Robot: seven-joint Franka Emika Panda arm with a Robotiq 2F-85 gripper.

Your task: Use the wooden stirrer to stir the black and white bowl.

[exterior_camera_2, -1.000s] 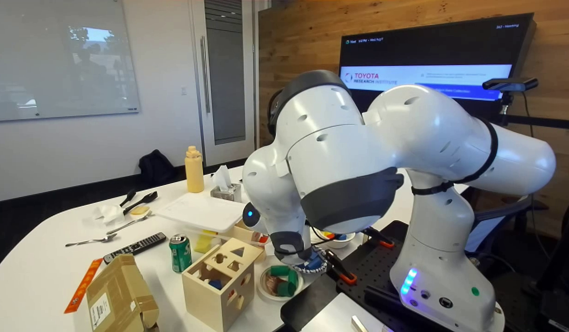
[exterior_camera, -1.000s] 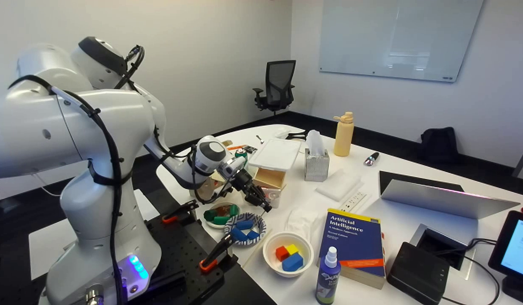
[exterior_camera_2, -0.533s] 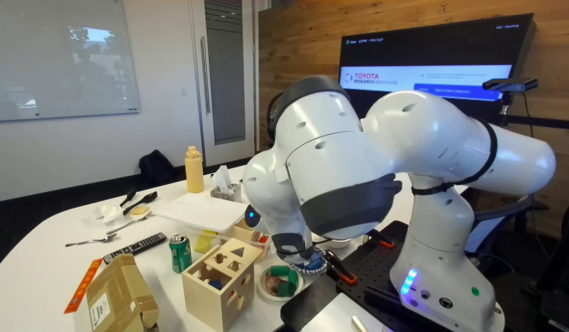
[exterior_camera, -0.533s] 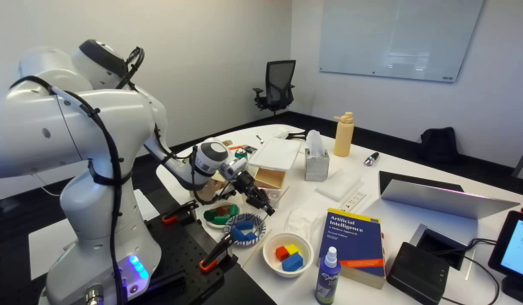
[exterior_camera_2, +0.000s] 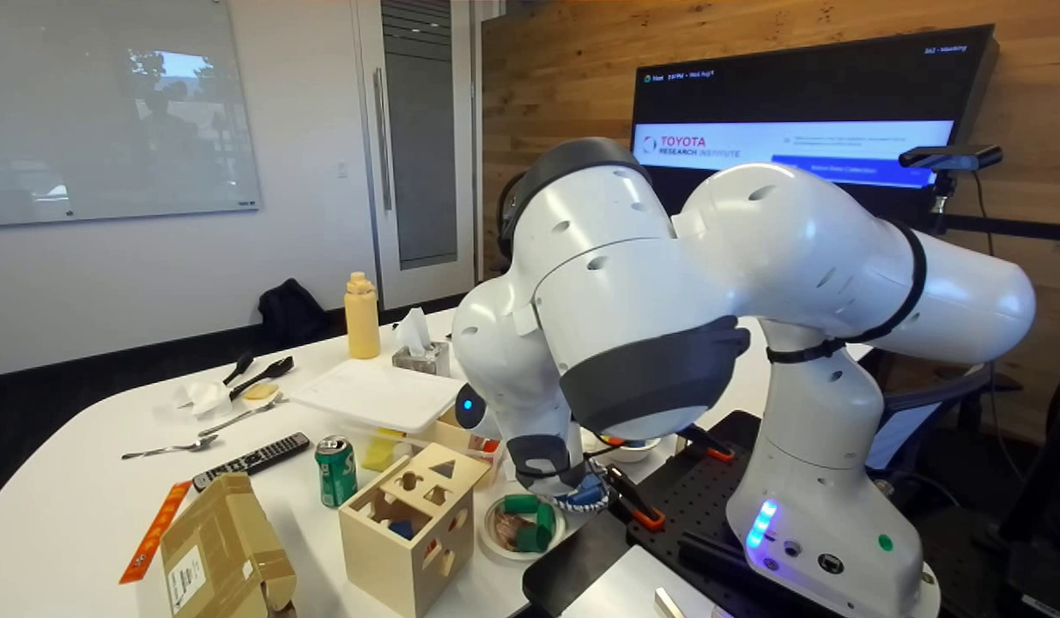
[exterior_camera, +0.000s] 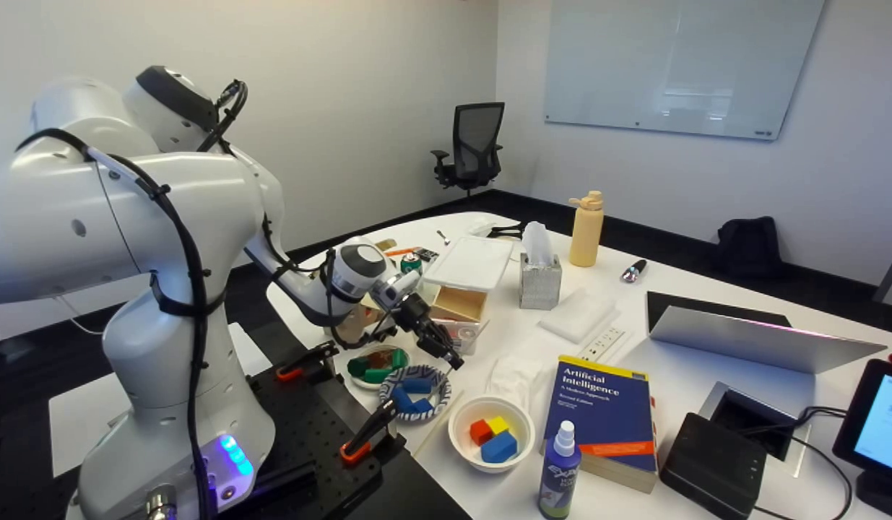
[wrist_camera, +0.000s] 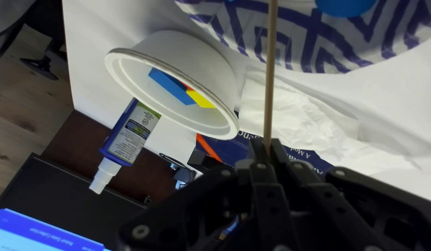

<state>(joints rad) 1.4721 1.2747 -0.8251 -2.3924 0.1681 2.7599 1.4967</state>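
My gripper point(wrist_camera: 268, 150) is shut on the wooden stirrer point(wrist_camera: 270, 76), a thin pale stick. In the wrist view the stirrer crosses the rim of the black and white bowl point(wrist_camera: 327, 45), which looks dark blue and white there. Its far tip is outside that view, so I cannot tell where it touches. In an exterior view the gripper point(exterior_camera: 456, 361) is above the far right edge of the patterned bowl point(exterior_camera: 441, 383), tilted down. Several blue blocks point(exterior_camera: 417, 386) lie in the bowl. In an exterior view the arm hides the gripper and part of the bowl point(exterior_camera_2: 591, 506).
A white bowl point(exterior_camera: 456, 440) with coloured blocks stands close beside the patterned bowl. A plate of green blocks point(exterior_camera_2: 530, 515) is on the other side. A wooden shape box point(exterior_camera_2: 371, 545), a crumpled napkin point(exterior_camera: 514, 379), a book point(exterior_camera: 597, 404) and black clamps point(exterior_camera: 370, 430) are nearby.
My gripper has moved slightly right and then back left, with the stirrer held. The blue blocks in the patterned bowl have shifted, and the bowl has moved slightly.
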